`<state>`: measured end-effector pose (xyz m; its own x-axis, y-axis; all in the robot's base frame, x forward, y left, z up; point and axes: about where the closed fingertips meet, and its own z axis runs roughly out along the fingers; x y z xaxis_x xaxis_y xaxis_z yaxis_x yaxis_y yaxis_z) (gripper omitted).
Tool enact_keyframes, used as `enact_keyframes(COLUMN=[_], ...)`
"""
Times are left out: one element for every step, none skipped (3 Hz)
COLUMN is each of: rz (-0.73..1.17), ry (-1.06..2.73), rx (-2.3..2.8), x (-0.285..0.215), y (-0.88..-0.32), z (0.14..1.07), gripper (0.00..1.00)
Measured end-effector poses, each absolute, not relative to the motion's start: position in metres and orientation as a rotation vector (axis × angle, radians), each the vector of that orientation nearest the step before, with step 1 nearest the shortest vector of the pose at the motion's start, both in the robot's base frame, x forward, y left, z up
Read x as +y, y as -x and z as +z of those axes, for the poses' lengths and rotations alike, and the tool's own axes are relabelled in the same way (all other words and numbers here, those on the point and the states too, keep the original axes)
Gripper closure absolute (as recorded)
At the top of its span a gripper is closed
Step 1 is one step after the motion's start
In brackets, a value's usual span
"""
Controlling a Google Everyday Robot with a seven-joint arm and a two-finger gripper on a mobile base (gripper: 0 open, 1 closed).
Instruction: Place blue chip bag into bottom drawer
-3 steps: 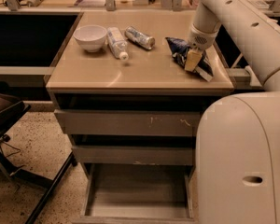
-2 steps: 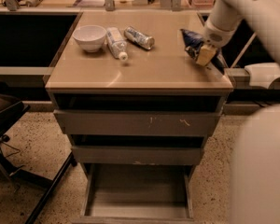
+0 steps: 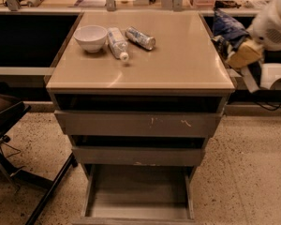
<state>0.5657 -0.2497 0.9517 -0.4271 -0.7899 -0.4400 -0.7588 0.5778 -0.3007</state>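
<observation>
Since a second ago, the gripper [image 3: 242,56] has been moved off the cabinet top and out past its right edge. The blue chip bag [image 3: 227,26], a crumpled dark-blue foil bag, has been carried along with it and is no longer laid on the top. The tan fingers are clamped on the lower end of the bag. The bag is held up in the air, just beside the right edge of the cabinet. The gripper is joined to a thick white arm [image 3: 274,25], which is seen at the right edge of the view.

To the left of the gripper, the smooth tan top of the grey cabinet [image 3: 178,62] is seen. Three things are laid at its back left part. A round white bowl [image 3: 90,36] is set upright. A white tube-like bottle [image 3: 117,42] is laid on its side just beside the bowl. A silver can [image 3: 140,37] is laid on its side just beside the bottle.

Under the top, three grey drawers are stacked. The two upper drawers [image 3: 138,124], with scuffed fronts, are pulled out a little. The bottom drawer [image 3: 138,191], a shallow grey tray with a plain floor, is pulled out the most. The bag is held well apart from it, high up and to the right.

A speckled floor [image 3: 243,172] is seen around the cabinet, and part of a dark chair [image 3: 4,118] is seen at the left.
</observation>
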Motion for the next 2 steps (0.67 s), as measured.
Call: enact_keyframes(rz=[-0.111,-0.104], ry=[1.244,1.265], rx=[2.359,2.383], x=[-0.309,-0.316], y=[-0.476,-0.464], z=[0.955,0.951], gripper=[1.00,1.00])
